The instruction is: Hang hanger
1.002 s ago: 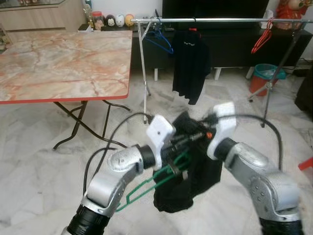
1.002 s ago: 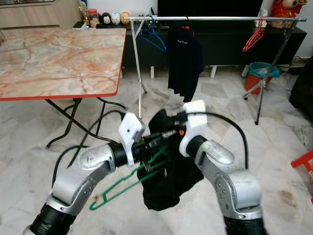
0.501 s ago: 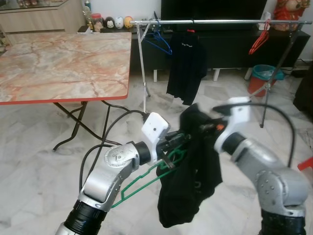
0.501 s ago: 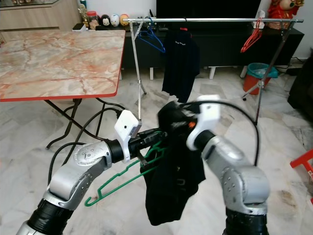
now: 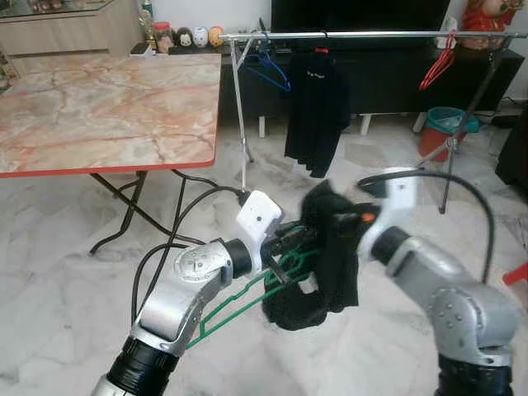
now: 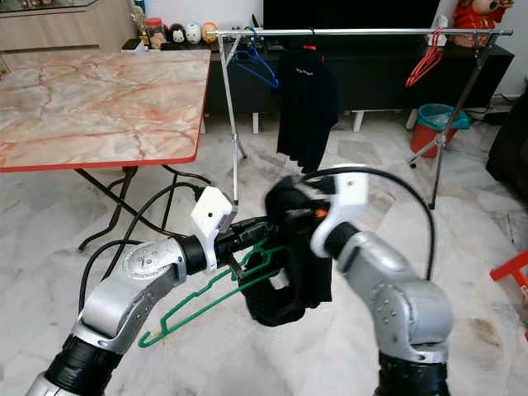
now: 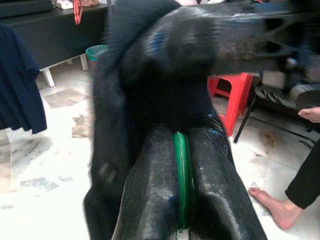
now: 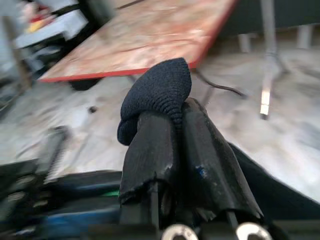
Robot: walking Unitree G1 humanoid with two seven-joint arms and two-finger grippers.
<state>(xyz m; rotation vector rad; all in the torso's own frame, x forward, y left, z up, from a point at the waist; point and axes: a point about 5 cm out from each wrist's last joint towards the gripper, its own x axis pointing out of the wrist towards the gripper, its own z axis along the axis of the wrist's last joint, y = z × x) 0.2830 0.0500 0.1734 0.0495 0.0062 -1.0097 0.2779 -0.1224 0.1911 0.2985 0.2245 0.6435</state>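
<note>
A green hanger (image 5: 233, 304) slopes down to the left in front of me, and my left gripper (image 5: 290, 246) is shut on its upper part; the left wrist view shows the green wire (image 7: 181, 175) pinched between the black fingers (image 7: 150, 195). My right gripper (image 5: 345, 223) is shut on a black garment (image 5: 328, 268), which hangs bunched over the hanger's top. A fold of the cloth (image 8: 161, 90) sticks out between the fingers (image 8: 150, 150). The clothes rail (image 5: 371, 35) stands at the back, carrying a blue hanger (image 5: 268, 73), a black shirt (image 5: 318, 111) and a red hanger (image 5: 437, 68).
A marble folding table (image 5: 107, 107) with a red edge stands on the left. A teal and red bin (image 5: 441, 132) sits by the rail's right leg, and a red stool (image 5: 517, 275) is at the right edge. A person's bare foot (image 7: 275, 206) is on the floor.
The black garment hung long half a second ago and is now bunched up shorter against the hanger. My right gripper has stayed at about the same height.
</note>
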